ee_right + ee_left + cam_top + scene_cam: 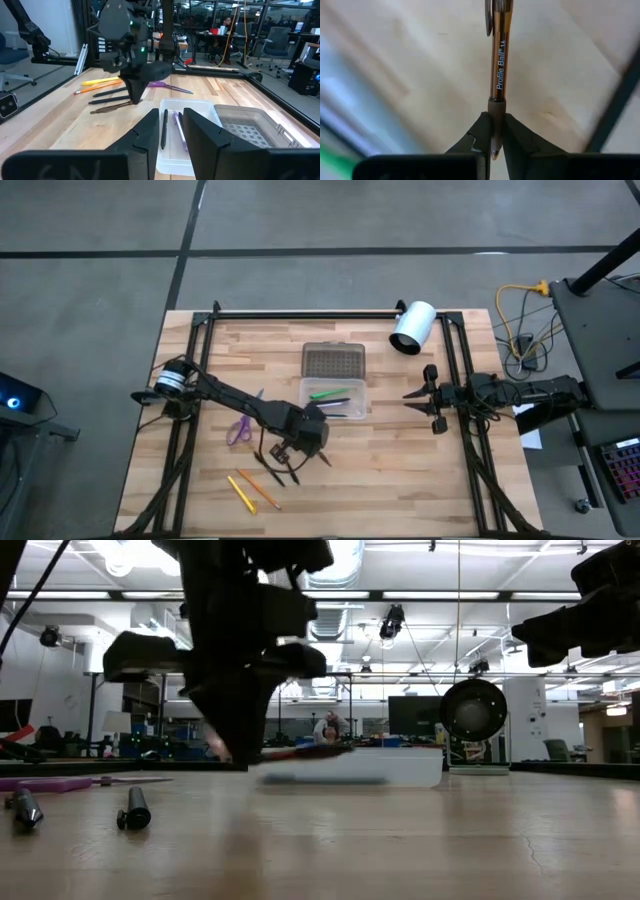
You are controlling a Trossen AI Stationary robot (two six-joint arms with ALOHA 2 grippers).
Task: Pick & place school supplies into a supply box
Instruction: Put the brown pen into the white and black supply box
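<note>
1 brown pen [500, 60] between left jaws

You've got a light wood plank worktop [400, 470] sitting on a grey concrete floor [300, 220] with dark seams running across it. Off beyond the right end effector's [425, 402] side, a yellow cable [515, 300] loops on the floor. Past the far edge, the room's a big open lab: ceiling strip lights [400, 602], office chairs [280, 45], desks, and a person [227, 25] seated way back.
</note>
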